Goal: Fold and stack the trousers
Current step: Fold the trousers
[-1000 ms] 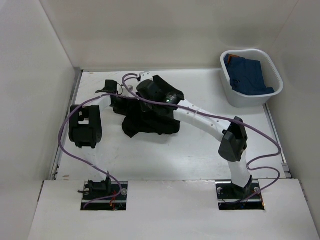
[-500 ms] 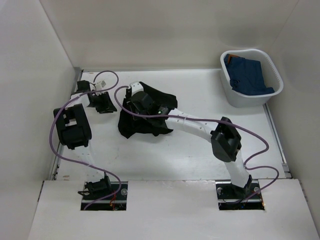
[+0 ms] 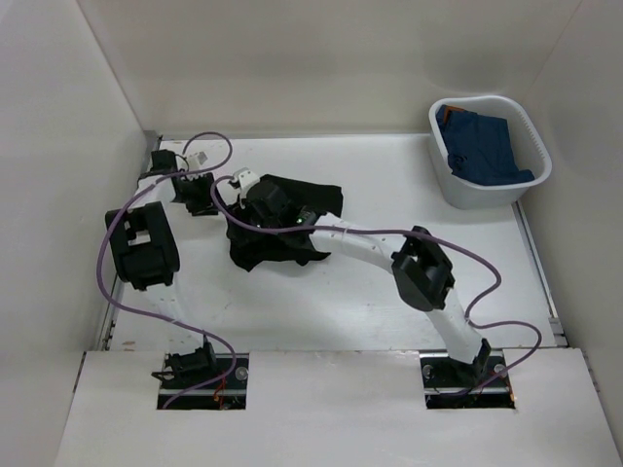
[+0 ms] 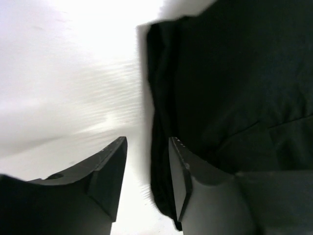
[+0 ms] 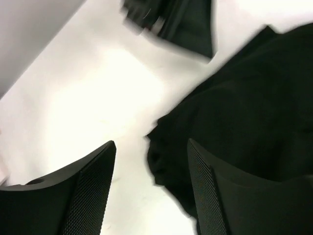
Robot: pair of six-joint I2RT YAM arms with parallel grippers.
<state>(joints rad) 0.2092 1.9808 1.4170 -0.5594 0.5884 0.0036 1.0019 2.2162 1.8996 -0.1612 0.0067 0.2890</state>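
i see the black trousers [image 3: 261, 248] bunched on the table [image 3: 341, 302], left of centre. both jaws are parted and empty: right jaws hover over the heap's left edge, left jaws just beside it.

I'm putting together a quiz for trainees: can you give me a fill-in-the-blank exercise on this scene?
1. The trousers on the table are ____ in colour.
2. The garment in the basket is ____.
3. The left gripper and right gripper both stand ____, holding nothing.
Missing words: black; blue; open.
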